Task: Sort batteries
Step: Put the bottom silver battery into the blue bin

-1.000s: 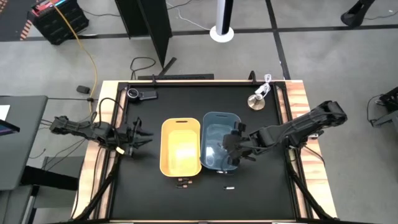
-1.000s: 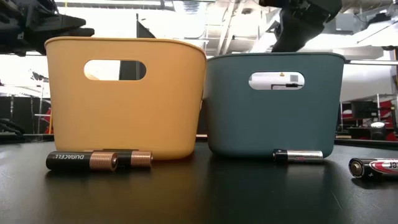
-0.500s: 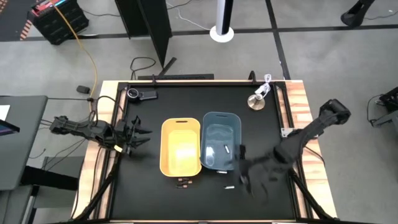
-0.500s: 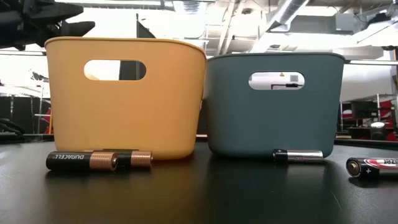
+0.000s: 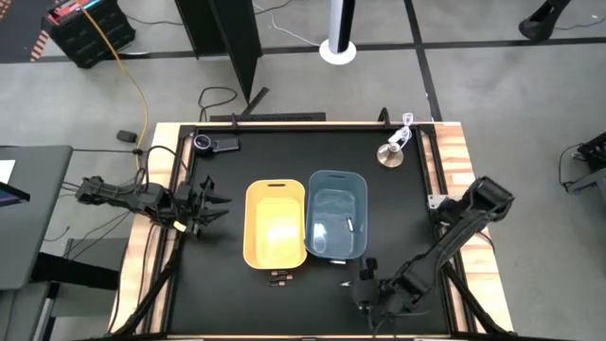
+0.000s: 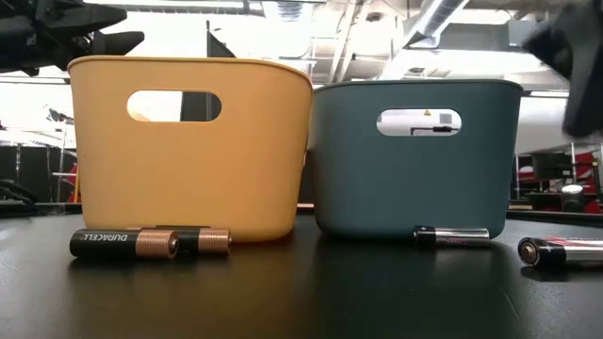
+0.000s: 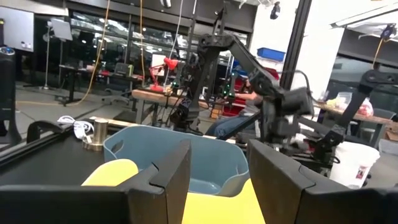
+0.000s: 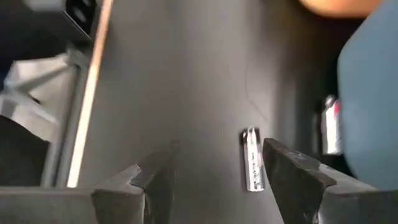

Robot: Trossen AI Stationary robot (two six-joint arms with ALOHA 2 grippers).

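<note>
Two dark copper-tipped batteries (image 6: 151, 242) lie in front of the yellow bin (image 5: 275, 224). One silvery battery (image 6: 452, 235) lies against the blue bin (image 5: 337, 216), and another (image 5: 348, 225) lies inside that bin. A further silvery battery (image 8: 252, 158) lies on the mat between the open fingers of my right gripper (image 8: 217, 180), close to one finger and apart from it. That gripper (image 5: 360, 281) sits low over the mat, near the table's near edge and in front of the blue bin. My left gripper (image 5: 206, 204) waits open, to the left of the yellow bin.
A round metal disc with a white cord (image 5: 389, 154) sits at the far right of the mat, and a black round-lensed gadget (image 5: 204, 143) at the far left. The wooden table edge (image 5: 454, 161) frames the mat. Bare mat lies right of the blue bin.
My right gripper has left the space over the blue bin, swung toward the table's near edge and come down low over the mat, beside a silvery battery. A silvery battery now shows inside the blue bin where the gripper had been.
</note>
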